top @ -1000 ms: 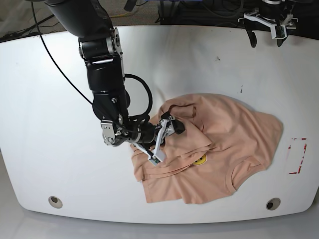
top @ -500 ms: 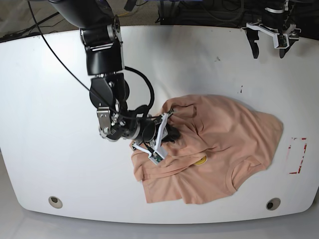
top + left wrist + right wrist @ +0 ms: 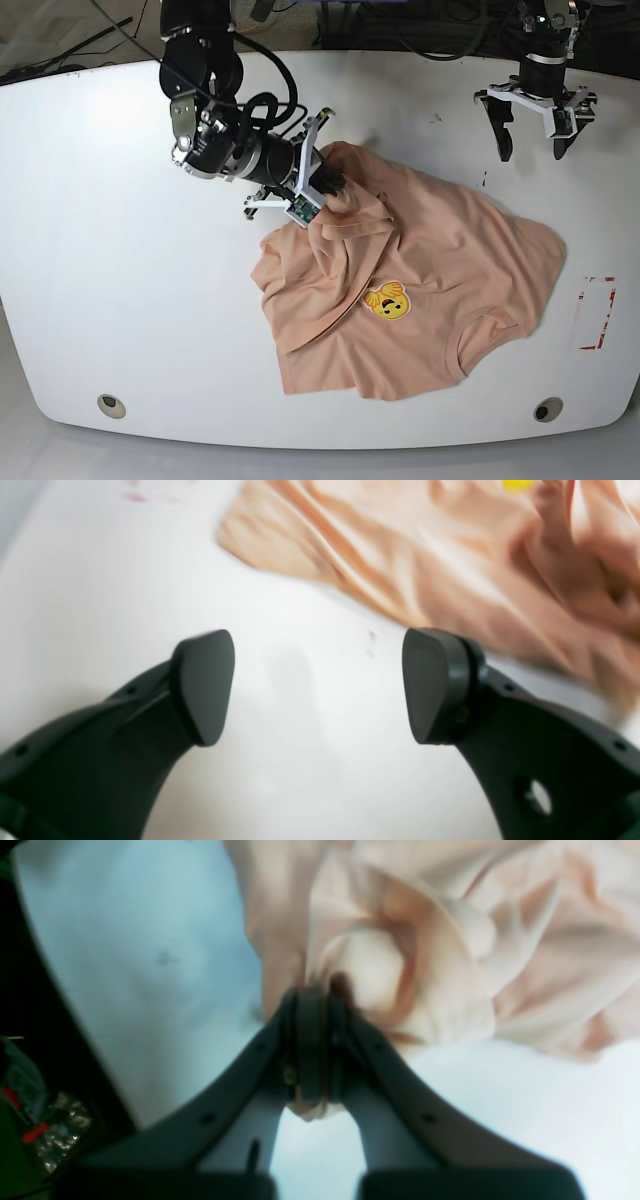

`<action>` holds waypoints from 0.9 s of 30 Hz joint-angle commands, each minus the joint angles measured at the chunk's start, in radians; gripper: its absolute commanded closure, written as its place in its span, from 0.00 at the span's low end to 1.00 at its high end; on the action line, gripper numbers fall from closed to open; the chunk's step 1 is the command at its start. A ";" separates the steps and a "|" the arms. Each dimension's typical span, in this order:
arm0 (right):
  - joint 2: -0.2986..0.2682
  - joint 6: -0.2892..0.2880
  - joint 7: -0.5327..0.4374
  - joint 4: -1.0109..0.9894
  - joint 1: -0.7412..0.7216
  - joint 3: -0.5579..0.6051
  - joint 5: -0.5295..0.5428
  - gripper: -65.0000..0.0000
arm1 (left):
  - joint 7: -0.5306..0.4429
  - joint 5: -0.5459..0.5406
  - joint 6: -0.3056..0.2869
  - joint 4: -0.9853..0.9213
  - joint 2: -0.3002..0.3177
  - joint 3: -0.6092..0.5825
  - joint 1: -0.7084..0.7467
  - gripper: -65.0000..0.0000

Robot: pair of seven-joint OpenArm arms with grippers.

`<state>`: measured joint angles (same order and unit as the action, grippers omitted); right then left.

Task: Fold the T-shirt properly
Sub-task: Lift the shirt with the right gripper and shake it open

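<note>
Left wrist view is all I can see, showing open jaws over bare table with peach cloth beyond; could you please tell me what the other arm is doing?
Observer: The right gripper is shut on a bunch of the T-shirt, near its far left part in the base view.
Operator: Thank you. Is the print visible?
Observer: Yes, the yellow face print faces up, about mid-shirt in the base view.
Operator: And where does my arm stand relative to the shirt?
Observer: The left gripper is open near the table's far edge, beyond the shirt and touching none of it.
</note>
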<state>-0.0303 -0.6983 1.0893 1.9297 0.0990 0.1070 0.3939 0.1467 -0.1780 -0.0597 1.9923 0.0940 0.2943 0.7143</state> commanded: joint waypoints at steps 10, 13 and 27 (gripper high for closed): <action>-0.122 0.000 0.045 0.083 0.074 0.345 -0.002 0.86 | -0.019 0.004 0.002 0.011 0.011 0.006 -0.034 0.25; -0.124 0.000 0.045 0.083 0.067 0.310 0.000 0.66 | -0.019 0.004 0.002 0.011 0.011 -0.010 -0.038 0.25; -0.087 0.000 0.047 0.075 -0.095 0.035 0.000 0.30 | -0.005 0.005 0.001 -0.003 0.014 -0.160 -0.034 0.25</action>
<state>-0.1364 -0.6994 1.1561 1.9942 0.0490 0.1867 0.3954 0.1574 -0.1738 -0.0528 1.9724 0.1051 0.1459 0.6739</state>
